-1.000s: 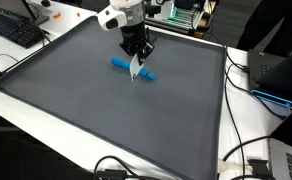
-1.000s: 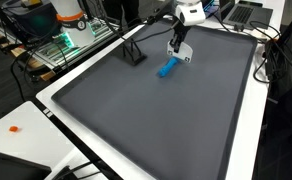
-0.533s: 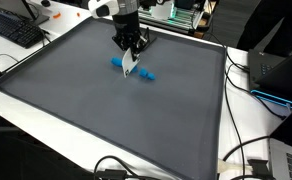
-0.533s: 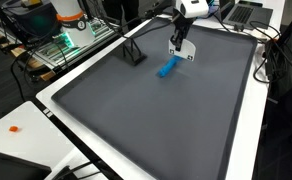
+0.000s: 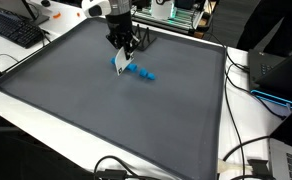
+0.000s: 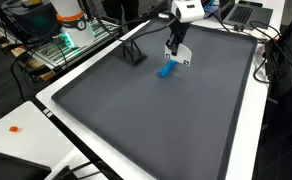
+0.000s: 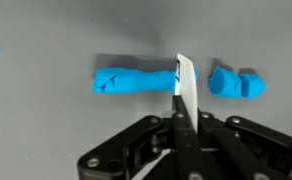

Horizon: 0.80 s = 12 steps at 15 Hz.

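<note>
The jaws are clamped on a thin white blade (image 7: 184,88), which stands on edge and points away from the wrist. Beneath it a blue clay roll (image 7: 134,79) lies on the dark table (image 5: 106,120), its long axis running side to side in the wrist view — square across the blade's flat. The blade sits at the roll's end toward the right of that view, with two short blue lumps (image 7: 236,83) lying apart on the same line. Whether the edge touches the clay I cannot tell. In an exterior view the roll (image 6: 166,69) lies just below the jaws — near the table's far edge.
</note>
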Each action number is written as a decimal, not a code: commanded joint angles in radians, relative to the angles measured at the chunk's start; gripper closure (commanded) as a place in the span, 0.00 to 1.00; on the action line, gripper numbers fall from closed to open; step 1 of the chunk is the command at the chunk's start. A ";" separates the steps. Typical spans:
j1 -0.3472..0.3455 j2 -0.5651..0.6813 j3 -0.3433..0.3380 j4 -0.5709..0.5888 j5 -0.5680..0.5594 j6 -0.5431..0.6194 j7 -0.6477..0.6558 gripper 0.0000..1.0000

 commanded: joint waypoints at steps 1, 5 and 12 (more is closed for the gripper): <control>-0.008 -0.003 -0.001 -0.029 -0.016 0.006 0.000 0.99; -0.008 0.011 -0.001 -0.039 -0.016 0.006 0.000 0.99; -0.011 0.041 0.004 -0.052 -0.007 0.027 -0.009 0.99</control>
